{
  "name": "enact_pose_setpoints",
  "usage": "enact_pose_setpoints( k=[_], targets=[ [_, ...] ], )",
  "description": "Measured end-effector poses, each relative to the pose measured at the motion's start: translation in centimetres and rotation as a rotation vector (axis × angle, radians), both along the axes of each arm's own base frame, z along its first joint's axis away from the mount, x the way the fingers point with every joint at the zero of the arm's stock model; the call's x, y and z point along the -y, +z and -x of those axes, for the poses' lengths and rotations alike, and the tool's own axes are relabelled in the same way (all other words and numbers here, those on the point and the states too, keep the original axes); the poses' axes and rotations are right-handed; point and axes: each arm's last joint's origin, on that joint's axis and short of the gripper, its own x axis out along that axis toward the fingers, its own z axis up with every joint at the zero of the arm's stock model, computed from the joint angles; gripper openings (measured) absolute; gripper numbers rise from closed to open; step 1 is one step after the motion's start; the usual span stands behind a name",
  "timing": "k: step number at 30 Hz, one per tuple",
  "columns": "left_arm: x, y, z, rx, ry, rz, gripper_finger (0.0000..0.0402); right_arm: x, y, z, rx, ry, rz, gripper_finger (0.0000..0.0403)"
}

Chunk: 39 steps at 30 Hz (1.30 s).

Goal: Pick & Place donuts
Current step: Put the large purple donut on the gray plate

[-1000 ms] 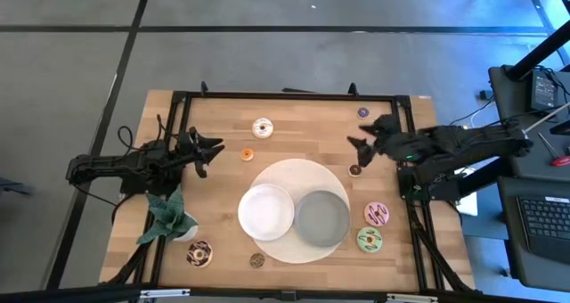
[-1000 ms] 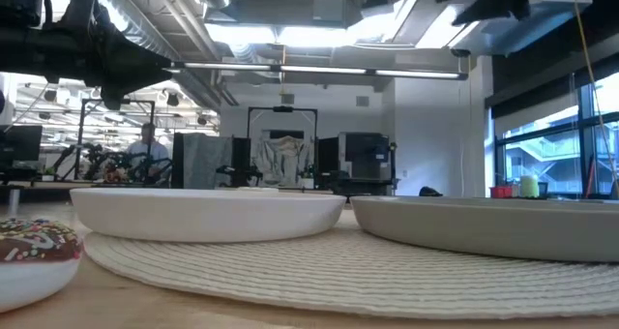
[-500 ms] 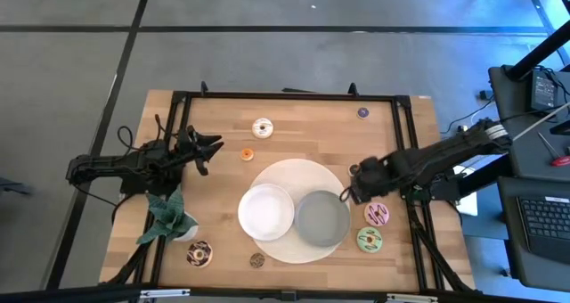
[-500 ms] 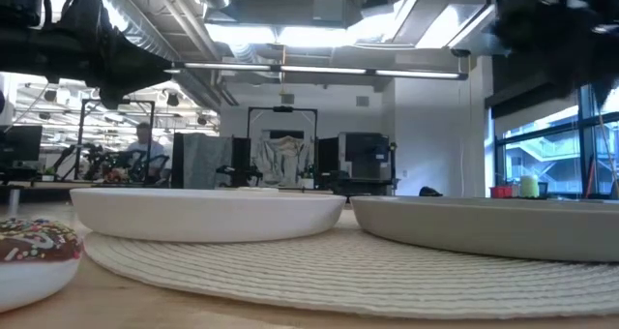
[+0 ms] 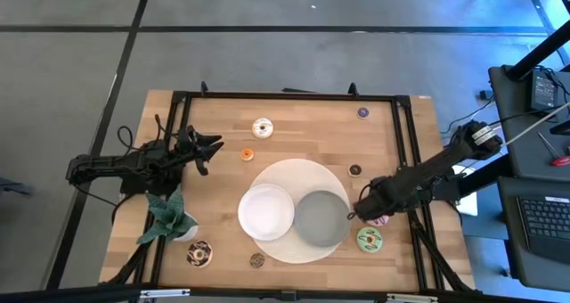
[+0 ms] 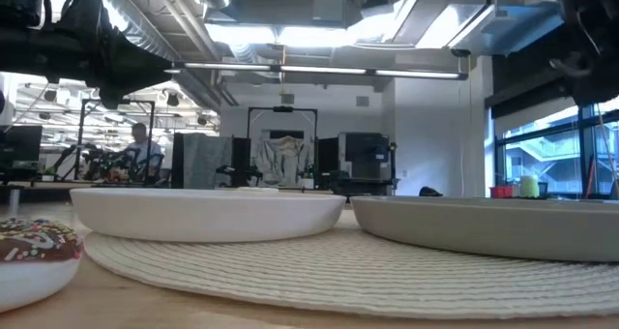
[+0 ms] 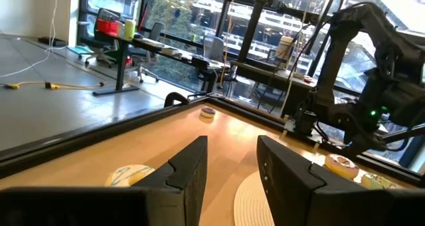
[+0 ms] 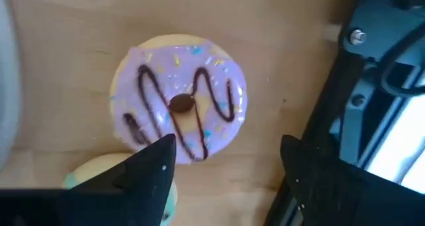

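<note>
**Right jaws spread above the pink donut**

The right gripper (image 5: 363,212) sits low over the right side of the counter (image 5: 303,134), just beside the grey plate (image 5: 321,218) and directly over the pink donut (image 8: 178,106). In the right wrist view its 2 dark fingers (image 8: 149,166) stand spread apart, with the pink iced ring and its brown zigzag lying between and beyond them on the bare wood; nothing is pinched. The high view shows only a sliver of that donut past the arm. The green donut (image 5: 369,240) lies just beside it, nearer the counter's front edge, and a pale green rim of it shows under a finger in the wrist view.

The left gripper (image 5: 209,149) waits over the left side of the counter, above the wood and well apart from any donut. Its jaws are spread and hold nothing, as the left wrist view shows past its fingers (image 7: 189,166).

The white plate (image 5: 265,210) and the grey plate sit side by side on a round woven mat (image 5: 298,171), both bare. The white donut (image 5: 262,127) lies toward the far edge, with an orange mini (image 5: 247,154) near it. A purple mini (image 5: 362,112) sits at the far right corner, a brown mini (image 5: 354,170) just off the mat. The sprinkled chocolate donut (image 5: 199,253) lies at the front left beside the plant (image 5: 166,217), and another brown mini (image 5: 257,261) sits near the front edge.
</note>
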Motion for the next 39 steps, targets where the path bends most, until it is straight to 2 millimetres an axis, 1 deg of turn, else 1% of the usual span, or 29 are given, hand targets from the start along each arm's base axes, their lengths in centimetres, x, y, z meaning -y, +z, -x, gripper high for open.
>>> enact_pose_setpoints(
  k=[4, 8, 12, 16, 24, 28, 34, 37, 39],
  targets=[
    [0.0, 0.0, 0.0, 0.000, 0.000, 0.000, 0.0127, 0.3, -1.7, 0.6, 0.001, -0.018, 0.010, 0.0253],
    [0.0, 0.0, 0.0, 0.003, -0.001, 0.006, 0.0127, 0.6, -2.8, 1.2, -0.004, -0.016, 0.023, 0.0240],
    [0.0, 0.0, 0.0, 0.003, 0.000, 0.007, 0.0127, 0.6, -3.6, 1.2, 0.038, -0.016, -0.004, 0.0223],
    [0.0, 0.0, 0.0, 0.003, -0.001, 0.006, 0.0127, 0.6, -4.1, 1.1, 0.068, -0.015, -0.022, 0.0195],
    [0.0, 0.0, 0.0, 0.003, 0.002, 0.007, 0.0127, 0.5, -3.9, 0.9, 0.080, 0.010, -0.024, 0.0122],
    [0.0, 0.0, 0.0, 0.003, 0.002, 0.007, 0.0127, 0.6, -3.8, 1.0, 0.069, 0.014, -0.010, 0.0094],
    [0.0, 0.0, 0.0, 0.003, 0.002, 0.007, 0.0127, 0.7, -3.0, 1.2, 0.101, 0.013, -0.028, 0.0073],
    [0.0, 0.0, 0.0, 0.003, 0.003, 0.007, 0.0127, 0.3, -1.9, 0.6, 0.153, 0.014, -0.052, 0.0069],
    [0.0, 0.0, 0.0, 0.003, 0.003, 0.007, 0.0127, 0.0, -0.9, -0.2, 0.207, 0.018, -0.053, 0.0068]
  ],
)
